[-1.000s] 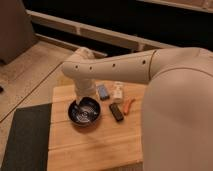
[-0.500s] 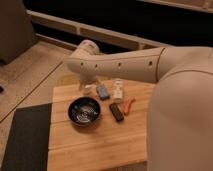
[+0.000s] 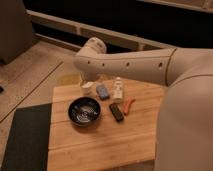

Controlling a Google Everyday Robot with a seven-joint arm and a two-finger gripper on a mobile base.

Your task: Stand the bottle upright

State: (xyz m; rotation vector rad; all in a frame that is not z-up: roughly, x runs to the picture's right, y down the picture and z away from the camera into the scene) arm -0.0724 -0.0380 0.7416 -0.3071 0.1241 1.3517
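Note:
The bottle [image 3: 118,90] is small and whitish, with its narrower top pointing up, and it appears to stand upright near the back of the wooden table [image 3: 100,145]. It is just right of the small blue-grey block [image 3: 103,91]. My gripper [image 3: 86,80] hangs below the end of the cream arm [image 3: 125,64] at the back left of the table. It is just above a round cream cup [image 3: 88,89], left of the bottle and apart from it. The arm hides most of the gripper.
A black bowl [image 3: 84,110] sits left of centre on the table. A flat black bar [image 3: 116,112] and an orange object [image 3: 129,105] lie in front of the bottle. A dark mat [image 3: 25,140] lies on the floor to the left. The robot's body [image 3: 187,125] fills the right side.
The arm's far end has risen and shifted slightly right. The bottle, block, bowl and bar have not visibly moved.

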